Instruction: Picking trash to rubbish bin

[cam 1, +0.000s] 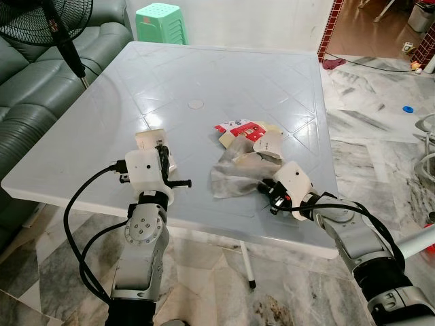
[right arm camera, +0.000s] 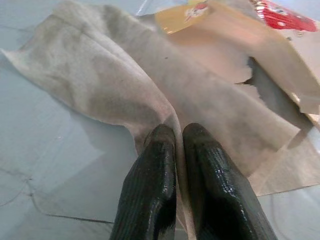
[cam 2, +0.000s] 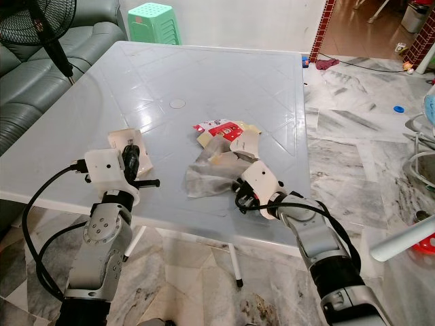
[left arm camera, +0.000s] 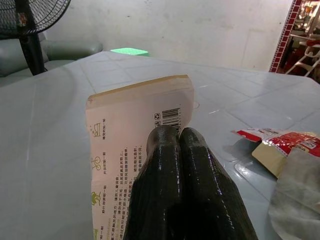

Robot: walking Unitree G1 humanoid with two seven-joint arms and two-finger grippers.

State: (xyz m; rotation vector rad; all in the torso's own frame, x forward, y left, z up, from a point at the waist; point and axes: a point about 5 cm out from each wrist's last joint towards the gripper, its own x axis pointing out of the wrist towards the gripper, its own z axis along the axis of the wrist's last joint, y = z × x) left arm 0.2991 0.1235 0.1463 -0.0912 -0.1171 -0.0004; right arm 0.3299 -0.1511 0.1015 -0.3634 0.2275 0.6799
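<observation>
Lying on the white table [cam 1: 224, 75], toward its near edge: a crumpled grey wipe [cam 1: 234, 175], pinched along one fold between the pressed-together fingers of the right gripper [right arm camera: 178, 142], a thin ridge of the sheet caught between the two black tips. Just behind the wipe and touching it, a torn beige paper wrapper [cam 1: 264, 144], and behind that a red-and-white packet [cam 1: 239, 128], the three overlapping in one loose heap nearer the table's right edge than its left. Toward the near left corner, a cream carton [left arm camera: 135, 120] printed with a barcode and small text, clamped by the left gripper [left arm camera: 178, 137], fingers shut tight side by side against its printed face; seen from the head, tilted up against the gripper rather than lying flat. Between carton and heap, bare tabletop, with a small round cap [cam 1: 196, 104] set in the middle of the table farther back.

Beyond the far edge, a green plastic stool [cam 1: 161, 22]. Beside the left edge, a grey-green sofa [cam 1: 27, 88] and a black standing fan [cam 1: 47, 20]. Right of the table, marbled floor tiles [cam 1: 380, 149] with a dark red cloth [cam 1: 333, 63] and a small blue lid [cam 1: 407, 107] well apart from the table.
</observation>
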